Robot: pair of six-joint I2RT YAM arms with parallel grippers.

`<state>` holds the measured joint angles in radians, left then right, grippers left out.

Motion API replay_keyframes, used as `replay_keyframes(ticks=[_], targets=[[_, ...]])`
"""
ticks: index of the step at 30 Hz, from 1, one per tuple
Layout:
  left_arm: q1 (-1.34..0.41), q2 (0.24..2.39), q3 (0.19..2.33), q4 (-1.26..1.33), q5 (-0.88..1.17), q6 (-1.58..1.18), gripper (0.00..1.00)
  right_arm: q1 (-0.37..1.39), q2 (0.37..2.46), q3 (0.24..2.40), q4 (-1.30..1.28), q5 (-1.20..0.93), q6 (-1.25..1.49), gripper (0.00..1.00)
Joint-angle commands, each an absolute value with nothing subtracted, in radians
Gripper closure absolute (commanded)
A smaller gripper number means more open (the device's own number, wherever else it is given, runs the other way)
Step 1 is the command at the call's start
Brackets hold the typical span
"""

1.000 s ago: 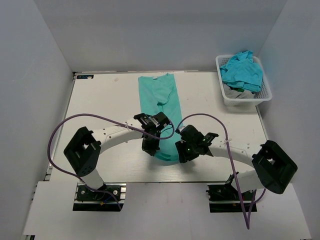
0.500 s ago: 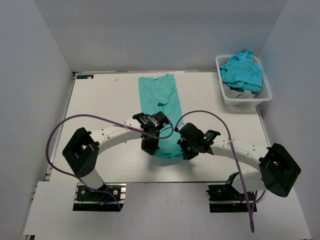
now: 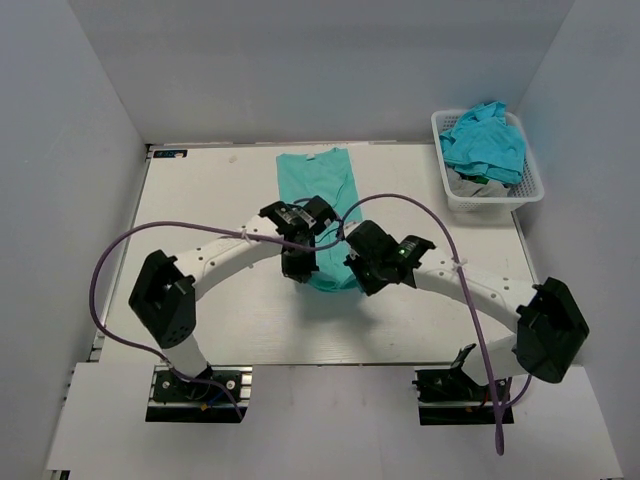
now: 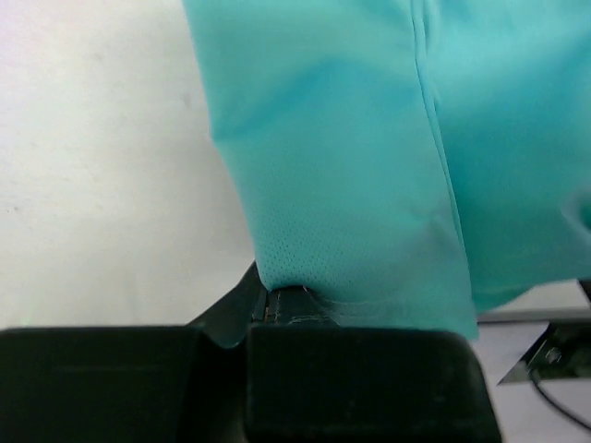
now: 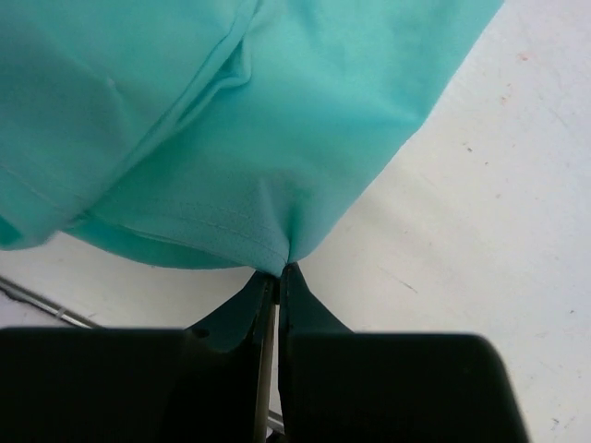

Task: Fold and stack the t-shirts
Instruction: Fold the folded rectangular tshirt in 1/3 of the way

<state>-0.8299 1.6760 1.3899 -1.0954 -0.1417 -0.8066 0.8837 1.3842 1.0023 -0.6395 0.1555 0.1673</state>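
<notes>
Pinching the near hem of the t-shirt [image 3: 318, 185], left gripper [image 3: 300, 268] and right gripper [image 3: 360, 275] stand clamped on its 2 corners; the shirt lies centred on the table [image 3: 200, 200], long axis 12-to-6 o'clock, collar at 12.

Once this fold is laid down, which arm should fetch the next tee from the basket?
Right. The white lattice basket sits in the far right corner, nearer the right gripper. It and the left gripper are both shut on the green t-shirt, so release first.
</notes>
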Motion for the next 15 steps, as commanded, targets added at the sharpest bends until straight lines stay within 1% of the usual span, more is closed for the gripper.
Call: replay_keyframes(ticks=[1,5,8,11,15], targets=[[-0.778,1.724,1.459,-1.123,-0.187,-0.851,1.00,0.864,1.431,1.071,-0.654,0.231,0.140,1.00],[-0.718,1.769,1.543,-1.141,-0.222,-0.861,1.00,0.835,1.491,1.150,-0.632,0.284,0.155,1.00],[-0.677,1.769,1.578,-1.096,-0.236,-0.851,1.00,0.802,1.534,1.213,-0.600,0.293,0.140,1.00],[-0.644,1.804,1.620,-1.066,-0.236,-0.815,1.00,0.769,1.591,1.258,-0.603,0.253,0.118,1.00],[-0.617,1.894,1.739,-1.083,-0.225,-0.781,1.00,0.723,1.673,1.396,-0.618,0.238,0.078,1.00]])
